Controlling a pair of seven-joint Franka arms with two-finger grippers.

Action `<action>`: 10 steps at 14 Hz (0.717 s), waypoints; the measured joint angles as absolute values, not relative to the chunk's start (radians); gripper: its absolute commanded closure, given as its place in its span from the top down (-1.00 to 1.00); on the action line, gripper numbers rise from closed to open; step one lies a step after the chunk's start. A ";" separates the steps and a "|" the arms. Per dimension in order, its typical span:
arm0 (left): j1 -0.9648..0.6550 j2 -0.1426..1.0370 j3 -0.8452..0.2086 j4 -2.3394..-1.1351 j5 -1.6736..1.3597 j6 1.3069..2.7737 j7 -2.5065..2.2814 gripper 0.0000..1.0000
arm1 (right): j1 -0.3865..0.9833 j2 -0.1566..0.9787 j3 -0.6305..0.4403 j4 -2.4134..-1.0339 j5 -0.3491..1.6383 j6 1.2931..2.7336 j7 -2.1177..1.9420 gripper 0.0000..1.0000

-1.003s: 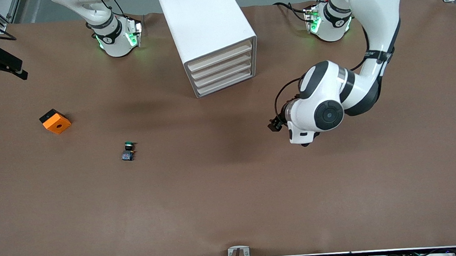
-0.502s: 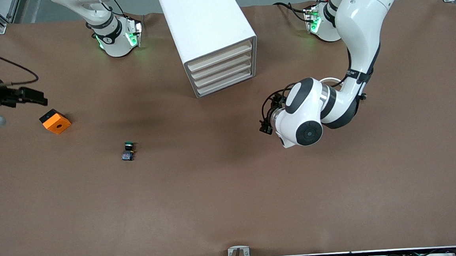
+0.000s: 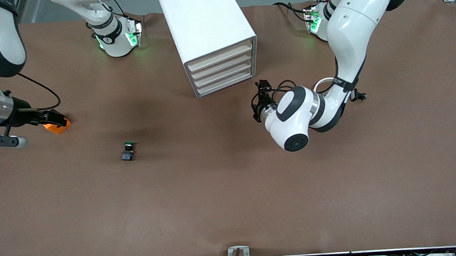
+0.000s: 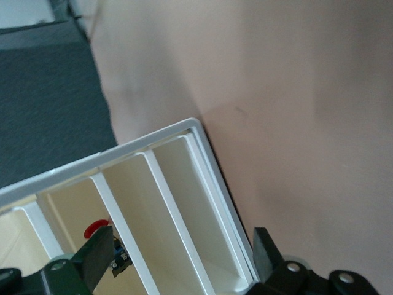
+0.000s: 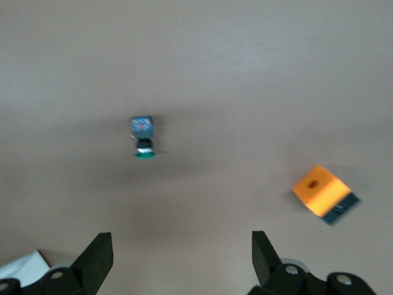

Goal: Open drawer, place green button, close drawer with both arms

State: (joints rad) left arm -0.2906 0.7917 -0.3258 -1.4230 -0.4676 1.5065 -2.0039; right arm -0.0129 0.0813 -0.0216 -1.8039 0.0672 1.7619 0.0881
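**A:** Which step are you on?

**B:** The first one, by my judgement. The drawer unit (image 3: 210,38) has all its drawers pushed in. Your left gripper (image 3: 259,101) hangs just in front of the drawer fronts, jaws spread wide and empty, pointed at them. The next move calls for you to line those jaws up with one drawer's edge and pull straight out.

**A:** And the button?

**B:** The button (image 3: 128,150) sits on the bench (image 3: 232,199), well apart from the drawers, nearer the front camera and toward the right arm's end. Your right gripper (image 3: 55,116) is over the orange block (image 3: 62,124), jaws spread, holding nothing. You'll need to bring it across to the button.

**A:** Anything you can't make out?

**B:** The block is partly covered by the right gripper in the front view. The left wrist view shows something red low in the drawer unit, but I can't tell what. No handles are visible on the drawers.
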 measured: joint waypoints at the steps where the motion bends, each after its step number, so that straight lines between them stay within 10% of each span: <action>1: -0.295 0.816 -0.326 -1.422 -0.475 1.505 -2.026 1.00 | -0.008 0.081 -0.022 -1.842 0.082 1.819 0.091 1.00; 8: -0.311 0.921 -0.326 -1.418 -0.527 1.440 -2.135 1.00 | 0.092 0.092 -0.020 -2.029 0.090 2.161 0.188 1.00; 10: -0.327 0.929 -0.326 -1.418 -0.538 1.409 -2.150 0.66 | 0.141 0.122 -0.019 -2.083 0.057 2.272 0.268 1.00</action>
State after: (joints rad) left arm -0.3270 0.9288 -0.3265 -1.4180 -0.5379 1.4087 -2.1499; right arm 0.1409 0.1220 -0.0194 -2.0832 0.0567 2.2719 0.2676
